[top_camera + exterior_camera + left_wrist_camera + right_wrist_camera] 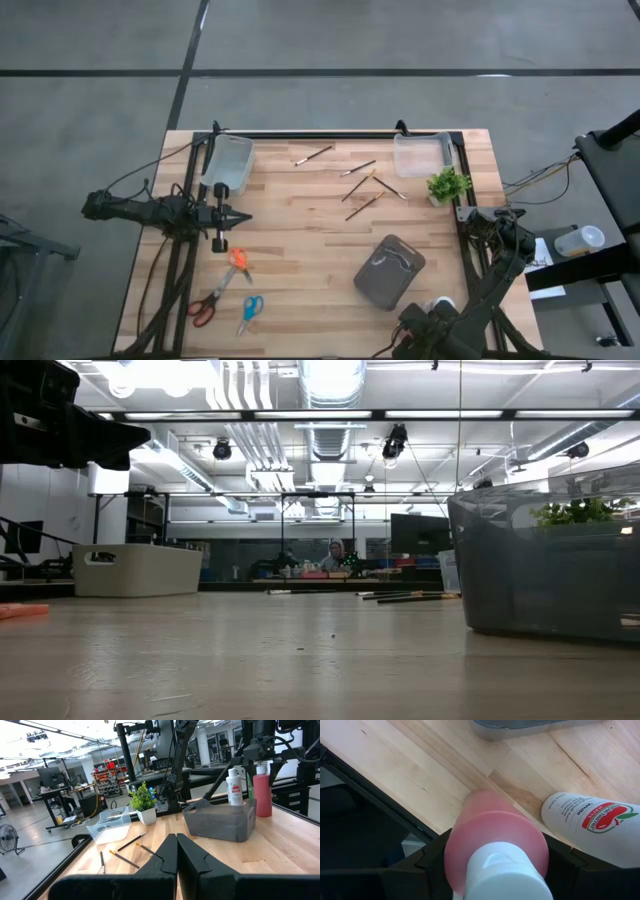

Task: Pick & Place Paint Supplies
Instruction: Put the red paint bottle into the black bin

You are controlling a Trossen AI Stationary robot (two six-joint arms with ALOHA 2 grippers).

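Seen best from the right wrist: right gripper clamped on the red paint bottle at the table's near edge, white bottle just beside. Farther off, left gripper pressed shut, holding nothing, hovering at the left. Beyond, paintbrushes scattered mid-table.

Bright overhead lighting, blurred foreground

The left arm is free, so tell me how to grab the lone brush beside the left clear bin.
Grip the lone brush at mid-shaft from straight above, fingers across it: it lies flat, thin, clear of the others. The left claw is shut, so open it first. The right claw holds the red bottle.
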